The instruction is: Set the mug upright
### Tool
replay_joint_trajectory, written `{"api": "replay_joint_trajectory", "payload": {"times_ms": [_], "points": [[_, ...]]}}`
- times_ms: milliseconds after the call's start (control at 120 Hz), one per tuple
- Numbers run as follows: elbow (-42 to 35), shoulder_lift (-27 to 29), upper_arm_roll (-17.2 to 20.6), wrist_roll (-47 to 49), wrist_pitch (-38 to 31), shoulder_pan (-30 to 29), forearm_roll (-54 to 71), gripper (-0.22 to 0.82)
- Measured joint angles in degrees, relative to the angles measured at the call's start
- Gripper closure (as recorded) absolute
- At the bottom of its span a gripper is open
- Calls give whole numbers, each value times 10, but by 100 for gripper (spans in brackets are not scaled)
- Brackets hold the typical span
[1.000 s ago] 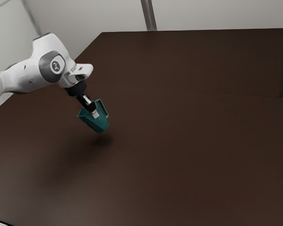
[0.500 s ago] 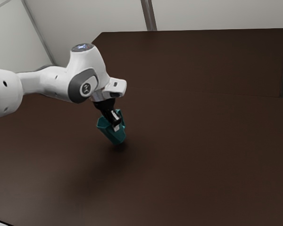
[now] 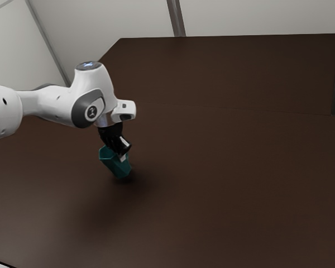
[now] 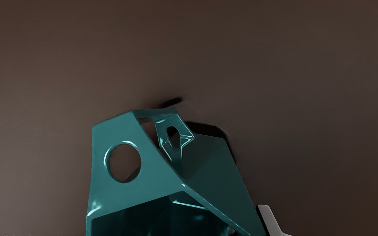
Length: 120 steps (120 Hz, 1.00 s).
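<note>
My gripper [image 3: 123, 157] is closed on the wall of the teal faceted mug [image 3: 114, 165]: in the wrist view a pale fingertip [image 4: 269, 219] lies along the outside of the wall, and a sliver of the other is just visible within the mouth. Over the last second I have swung the mug toward the exterior view's right, then partly back left, lowering it along the way. Its base was well above its shadow at first; now that shadow sits close under it, though I can't tell whether the base touches the dark brown tabletop [image 3: 229, 184]. The mug has also come round steeper than it was a second ago, yet it still leans, its mouth up and toward the exterior view's left, its base down and toward the right. For the task, I judge that I'm in the righting and lowering stage, with some tilt left to take out before I let go; releasing at this lean could let it topple back onto its side. The exterior view gives me that lean and the nearness of the table. The wrist view instead gives me the open, dark mouth and, on the far side from my fingers, what I take for the handle [image 4: 151, 157], a broad plate pierced by a round hole, with brown tabletop seen through it.
</note>
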State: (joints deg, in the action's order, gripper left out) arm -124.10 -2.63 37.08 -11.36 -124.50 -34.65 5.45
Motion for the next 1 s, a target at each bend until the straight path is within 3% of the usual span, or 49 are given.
{"api": "replay_joint_trajectory", "payload": {"times_ms": [100, 292, 458, 733, 1000], "points": [[0, -6, 0, 16, -1, 8, 7, 78], [-2, -8, -1, 35, 0, 34, 8, 36], [-3, -5, -1, 48, 0, 26, 8, 17], [18, 46, 6, 62, 26, 18, 4, 5], [166, 33, -2, 82, 117, 28, -40, 1]]}}
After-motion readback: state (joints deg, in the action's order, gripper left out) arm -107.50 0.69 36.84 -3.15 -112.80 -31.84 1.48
